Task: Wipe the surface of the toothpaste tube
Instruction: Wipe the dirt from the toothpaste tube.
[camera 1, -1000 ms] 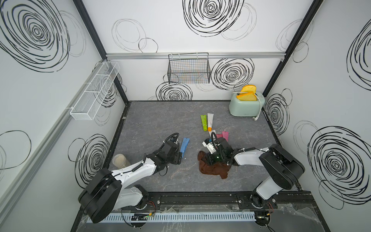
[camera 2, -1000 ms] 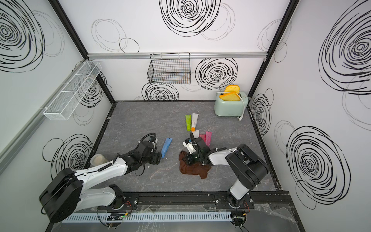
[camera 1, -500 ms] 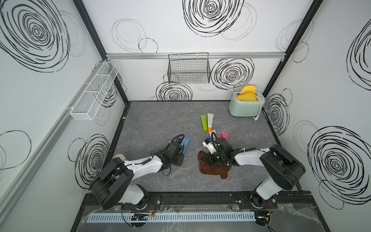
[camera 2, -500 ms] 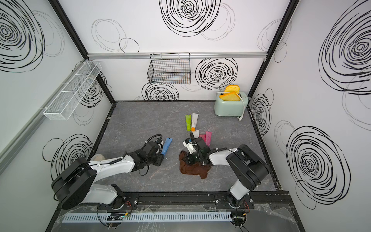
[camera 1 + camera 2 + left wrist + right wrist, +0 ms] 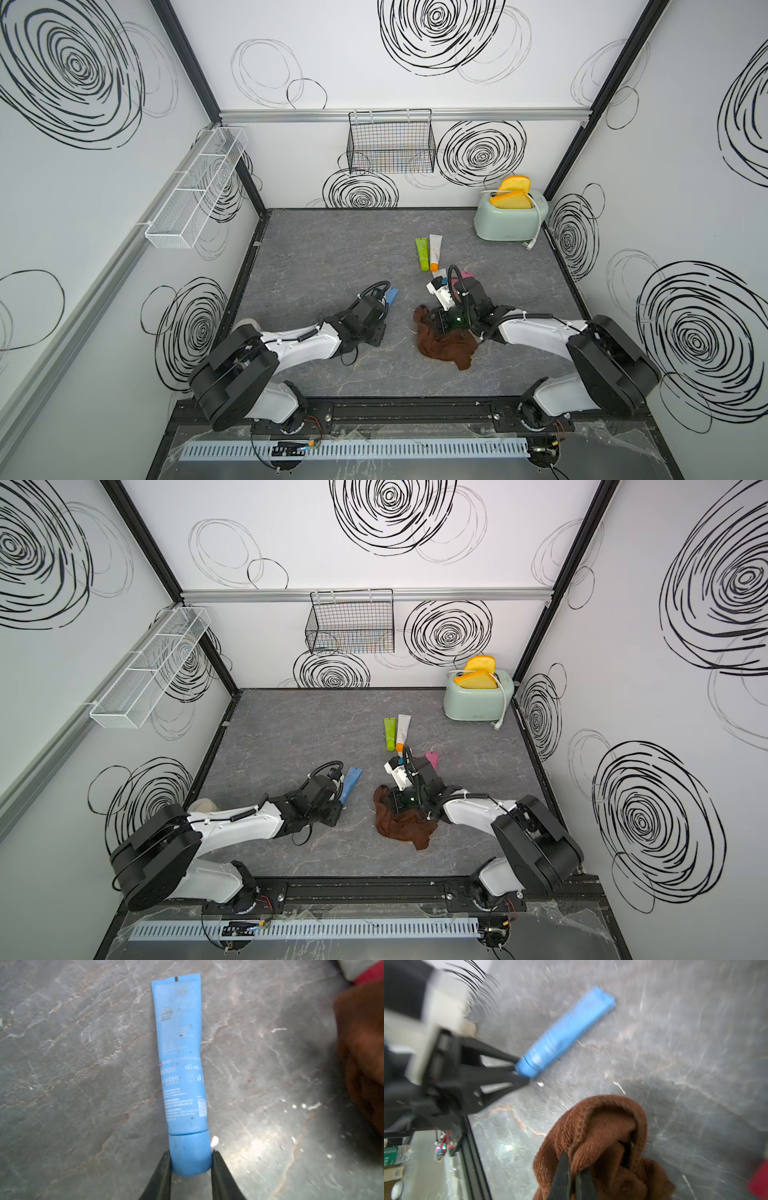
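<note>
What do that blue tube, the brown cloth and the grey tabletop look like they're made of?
The blue tube is probably soft plastic with a matte finish: crimped flat end, printed text, slight bend, smooth cap. The brown cloth looks like terry or microfibre, given its fuzzy looped pile and soft folds. The tabletop looks like grey veined stone, slightly glossy with glare, though it could be printed laminate.

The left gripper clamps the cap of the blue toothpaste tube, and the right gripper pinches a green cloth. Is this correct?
Only the colour is wrong: the right wrist view shows the right gripper pinching a brown cloth, not green. The left gripper clamps the cap of the blue toothpaste tube.
</note>
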`<state>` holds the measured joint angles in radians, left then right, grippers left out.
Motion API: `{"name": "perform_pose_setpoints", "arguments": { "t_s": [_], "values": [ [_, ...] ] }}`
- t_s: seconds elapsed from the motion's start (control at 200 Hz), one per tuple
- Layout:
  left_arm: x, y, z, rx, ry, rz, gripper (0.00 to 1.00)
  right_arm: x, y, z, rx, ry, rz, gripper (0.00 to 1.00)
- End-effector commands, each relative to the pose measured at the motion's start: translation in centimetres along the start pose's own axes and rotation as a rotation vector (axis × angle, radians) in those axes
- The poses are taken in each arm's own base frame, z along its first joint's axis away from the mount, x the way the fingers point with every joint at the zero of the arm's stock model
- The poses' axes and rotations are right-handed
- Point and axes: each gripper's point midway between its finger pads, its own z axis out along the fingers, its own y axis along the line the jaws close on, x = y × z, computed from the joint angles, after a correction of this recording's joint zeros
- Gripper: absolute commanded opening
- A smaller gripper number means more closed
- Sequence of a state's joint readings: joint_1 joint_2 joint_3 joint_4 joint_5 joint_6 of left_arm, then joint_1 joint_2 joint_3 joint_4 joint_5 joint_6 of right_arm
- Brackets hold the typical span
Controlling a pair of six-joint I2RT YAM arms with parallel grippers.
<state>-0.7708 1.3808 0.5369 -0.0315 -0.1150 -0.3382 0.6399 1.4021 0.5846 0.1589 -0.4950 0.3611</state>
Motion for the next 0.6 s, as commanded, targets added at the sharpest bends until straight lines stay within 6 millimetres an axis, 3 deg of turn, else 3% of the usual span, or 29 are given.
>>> {"name": "perform_pose_setpoints", "arguments": {
  "t_s": [0.0,0.09,0.23,0.395,0.5,0.515,0.595],
  "values": [
    [0.2,-1.5,-0.8,0.048,-0.034,0.016,0.21,-2.6,2.6,-0.5,-0.039,-0.017,-0.075,0.00],
    [0.8,-2.6,-1.0,0.069,-0.030,0.050,0.19,-3.9,2.9,0.3,-0.038,-0.008,-0.093,0.00],
    [1.3,-3.6,-1.3,0.092,-0.034,0.080,0.15,-4.3,1.6,2.8,-0.028,0.046,-0.086,0.00],
    [1.3,-3.8,-1.6,0.100,-0.044,0.087,0.09,-2.7,-1.5,6.1,0.022,0.136,-0.042,0.00],
    [1.3,-3.8,-1.4,0.096,-0.038,0.089,0.05,-0.9,-3.1,7.0,0.057,0.183,-0.013,0.00],
    [1.3,-3.8,-1.3,0.096,-0.038,0.091,0.00,-0.7,-3.2,7.1,0.059,0.190,-0.009,0.00],
    [1.2,-3.7,-1.2,0.089,-0.037,0.094,0.00,0.7,-3.6,7.4,0.067,0.224,0.005,0.00]
  ]
}}
